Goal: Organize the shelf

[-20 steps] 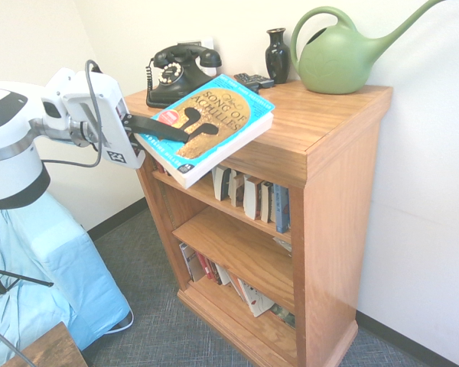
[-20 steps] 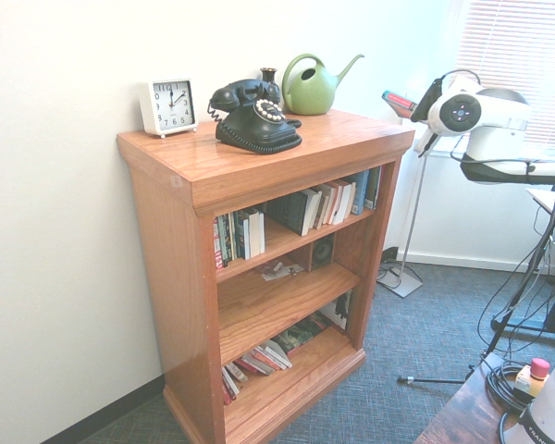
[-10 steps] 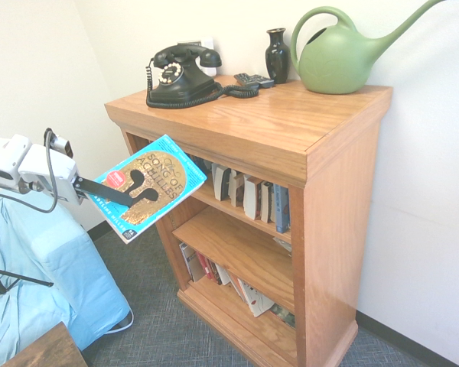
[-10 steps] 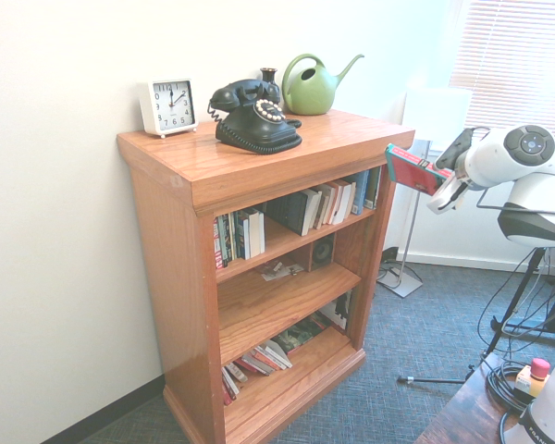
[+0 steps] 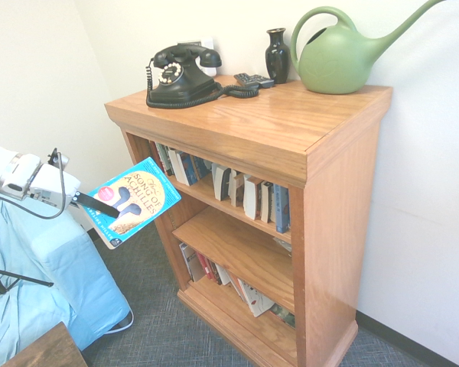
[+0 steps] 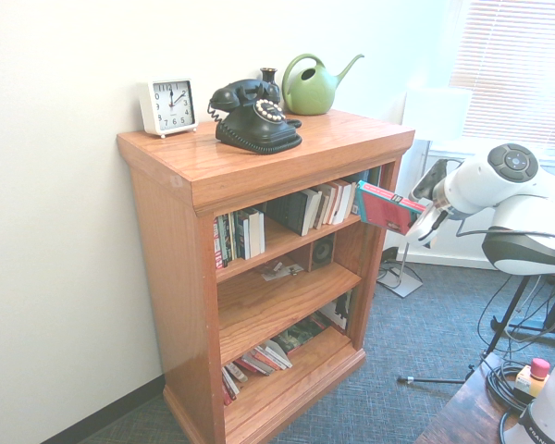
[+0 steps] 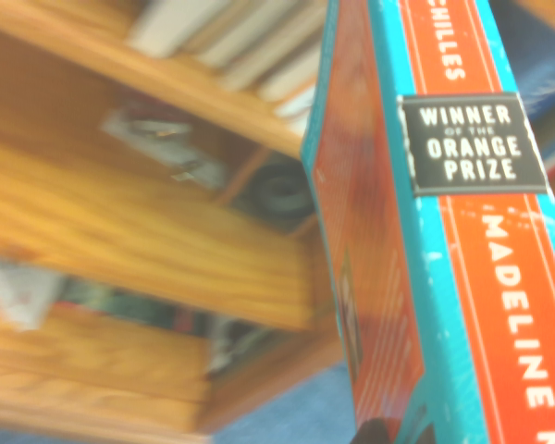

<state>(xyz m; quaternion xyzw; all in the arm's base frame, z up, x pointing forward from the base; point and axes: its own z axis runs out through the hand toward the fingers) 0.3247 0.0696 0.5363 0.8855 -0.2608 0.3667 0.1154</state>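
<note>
Gripper (image 5: 116,208) clamped on the Song of Achilles paperback (image 5: 135,202), held tilted in front of the shelf (image 5: 333,229), phone (image 5: 182,76) on top

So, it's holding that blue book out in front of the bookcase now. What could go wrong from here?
The gripper has the book pinched by its covers near one end, and nothing supports it from below, so it might twist or slip to the floor.

If it heads for the upper tier, the tilted book could catch the thick top or the side panel.

Books there already stand unevenly, so a nudge might topple some.
</note>
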